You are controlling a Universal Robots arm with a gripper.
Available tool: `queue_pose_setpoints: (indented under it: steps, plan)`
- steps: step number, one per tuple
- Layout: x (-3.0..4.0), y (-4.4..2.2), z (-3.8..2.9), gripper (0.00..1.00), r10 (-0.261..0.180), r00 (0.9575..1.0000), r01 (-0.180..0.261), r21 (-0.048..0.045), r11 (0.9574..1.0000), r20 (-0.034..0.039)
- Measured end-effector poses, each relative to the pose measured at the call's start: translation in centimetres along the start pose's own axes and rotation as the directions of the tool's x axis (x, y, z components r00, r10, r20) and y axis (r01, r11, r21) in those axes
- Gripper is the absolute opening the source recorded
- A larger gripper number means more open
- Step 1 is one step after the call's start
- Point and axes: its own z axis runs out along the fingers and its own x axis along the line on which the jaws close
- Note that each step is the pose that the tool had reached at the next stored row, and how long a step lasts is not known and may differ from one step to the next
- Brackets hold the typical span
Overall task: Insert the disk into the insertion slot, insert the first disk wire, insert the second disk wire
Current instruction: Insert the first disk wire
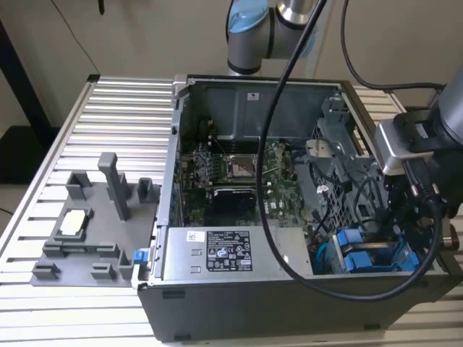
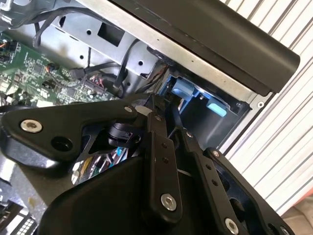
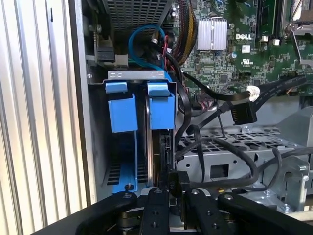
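Tool (image 3: 174, 195) – tilted down (plug (image 3: 180, 184) pinched) – beside disk (image 3: 159, 152).

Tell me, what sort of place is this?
Probably a robotics lab bench: an opened dark grey metal computer case on a ribbed silver table, a grey plastic fixture beside it, a silver robot arm behind.

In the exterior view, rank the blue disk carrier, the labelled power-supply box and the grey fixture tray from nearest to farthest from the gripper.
1. The blue disk carrier, just below the gripper, at the exterior view's right.
2. The power-supply box, mid-picture.
3. The grey fixture tray, far off at the exterior view's left.
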Motion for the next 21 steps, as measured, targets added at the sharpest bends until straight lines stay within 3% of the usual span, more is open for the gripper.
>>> queue_pose_setpoints:
  steps: [18, 21]
  plan:
    - [0.13, 0.1, 0.93, 0.19, 0.001, 1.0, -0.001, -0.0018, 1.0, -0.0039]
    - [0.14, 0.09, 0.88, 0.25, 0.003, 1.0, -0.003, -0.0067, 1.0, -0.0039]
